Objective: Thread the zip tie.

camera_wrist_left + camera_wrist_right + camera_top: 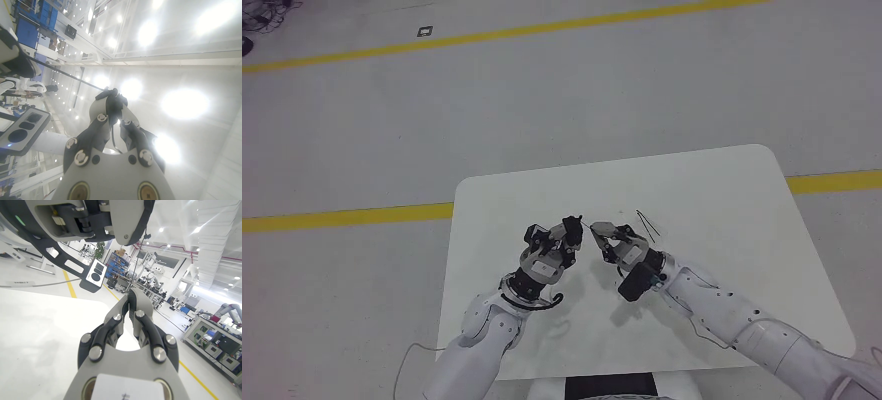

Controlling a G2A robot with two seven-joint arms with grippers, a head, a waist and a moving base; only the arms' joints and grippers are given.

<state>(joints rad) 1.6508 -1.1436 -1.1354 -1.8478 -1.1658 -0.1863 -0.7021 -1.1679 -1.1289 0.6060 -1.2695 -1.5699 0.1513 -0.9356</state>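
While both arms meet over the middle of the white counter, the top view shows the left gripper and the right gripper tip to tip and raised off the surface. A few thin dark strips, probably spare ties, lie on the counter just beyond the right gripper. The step in hand looks like lining up the tail with the head for threading.

From the left wrist view, the left gripper's fingers are pressed together on a small black part that I take for the head end of the zip tie. Its thin strap runs taut from there to the right gripper. Whether the tail has already entered the head cannot be told.

From the right wrist view, the right gripper is pinched tight on the strap, no gap between the pads. The strap rises straight to the left gripper's fingertip. The next move probably calls for a fine, steady feed along the strap's own line, both grips kept firm so that the thin strap neither slips nor buckles.
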